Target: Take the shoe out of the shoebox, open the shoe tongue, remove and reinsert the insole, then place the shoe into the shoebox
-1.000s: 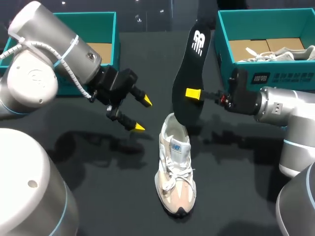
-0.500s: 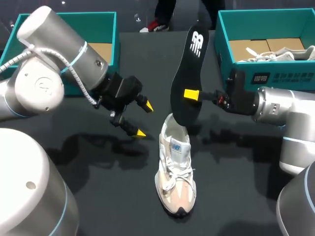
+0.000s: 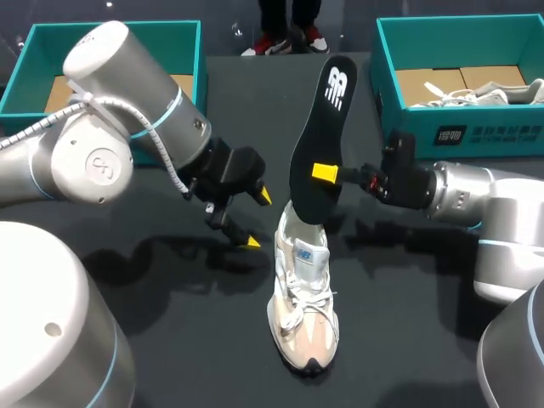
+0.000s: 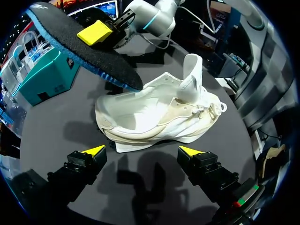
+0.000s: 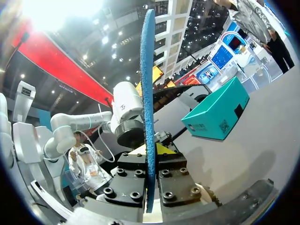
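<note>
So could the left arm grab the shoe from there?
Probably yes: the left gripper is open and faces the side of the shoe with nothing between them; the insole, in the right gripper, is only at the heel.

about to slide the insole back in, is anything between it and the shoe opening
Nothing visible does. The insole, shut in the right hand, has its lower end at the heel opening of the shoe, and the tongue stands up, clear of it. The open left hand is beside the shoe, apart from it.
</note>
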Motion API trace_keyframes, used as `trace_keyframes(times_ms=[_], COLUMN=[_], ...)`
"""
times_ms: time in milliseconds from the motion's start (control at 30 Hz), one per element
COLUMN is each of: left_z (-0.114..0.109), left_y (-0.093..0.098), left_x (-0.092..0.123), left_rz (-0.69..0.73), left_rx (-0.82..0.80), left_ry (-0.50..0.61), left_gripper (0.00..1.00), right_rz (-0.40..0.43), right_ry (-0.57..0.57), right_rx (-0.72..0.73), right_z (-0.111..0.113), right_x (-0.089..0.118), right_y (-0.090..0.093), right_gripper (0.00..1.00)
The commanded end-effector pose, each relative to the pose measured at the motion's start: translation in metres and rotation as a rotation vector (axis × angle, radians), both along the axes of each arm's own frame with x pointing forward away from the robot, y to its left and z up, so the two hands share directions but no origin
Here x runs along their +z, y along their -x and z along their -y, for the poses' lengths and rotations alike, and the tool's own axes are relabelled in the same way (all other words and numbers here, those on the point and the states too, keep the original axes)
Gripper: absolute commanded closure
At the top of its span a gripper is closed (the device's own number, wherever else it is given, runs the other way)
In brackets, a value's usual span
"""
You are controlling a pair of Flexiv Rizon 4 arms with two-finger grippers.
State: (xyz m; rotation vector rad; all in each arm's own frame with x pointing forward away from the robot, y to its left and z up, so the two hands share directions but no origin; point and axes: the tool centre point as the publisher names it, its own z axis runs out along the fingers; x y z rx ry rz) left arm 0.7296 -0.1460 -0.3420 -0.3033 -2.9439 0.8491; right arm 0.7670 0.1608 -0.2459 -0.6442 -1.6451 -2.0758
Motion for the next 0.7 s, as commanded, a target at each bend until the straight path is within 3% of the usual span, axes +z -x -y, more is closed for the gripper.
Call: trace_keyframes(times_ms=[33,700], left_z=[0.0,0.012], left_y=[0.001,0.004], left_x=[-0.001,-0.019], left_rz=[0.001,0.019], left_rx=[0.0,0.009], left_ry=[-0.001,-0.027], left_gripper=[0.0,0.0], right_rz=[0.0,0.005], right_ry=[-0.001,-0.02], right_rx=[0.003,0.045], right_z=[-0.001,-0.016], right_x=[-0.002,-0.016], right_y=[-0.001,-0.001], right_gripper=[1.0,1.0])
